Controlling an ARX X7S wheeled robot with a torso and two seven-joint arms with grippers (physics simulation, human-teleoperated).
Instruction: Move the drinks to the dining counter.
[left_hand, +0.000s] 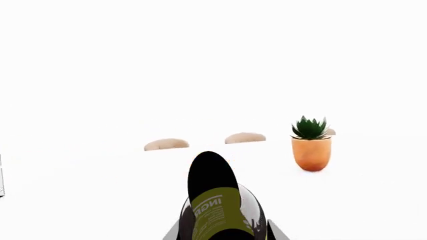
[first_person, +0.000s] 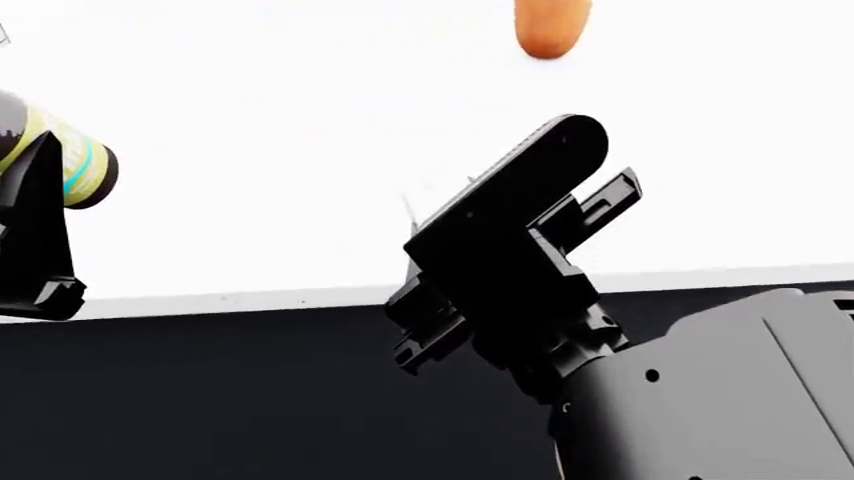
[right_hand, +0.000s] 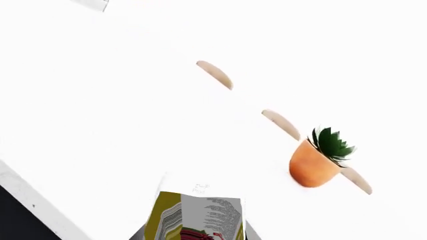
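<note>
Grippers first, nearest the robot. Left gripper is clamped on the small dark bottle — in the left wrist view the bottle fills the space between the jaws, its yellow-green label facing the camera, long axis standing upright across the jaws. In the head view the bottle is held about upright, above the near edge of the dining counter.

Right gripper hangs over the same near edge, above the black front panel. The right wrist view shows the small carton between its jaws, so the jaws appear closed on it; the head view hides the carton behind the black housing.

Both drinks are therefore already over the white top, each in its own gripper. By judgement, the coming move is a set-down: lower the upright bottle, release. The left arm is nearer the open left stretch of the counter.

Farther back stands the orange plant pot, well apart from both grippers. Beyond the pot, tan curved shapes show past the far edge. The wine bottle is not in view.
</note>
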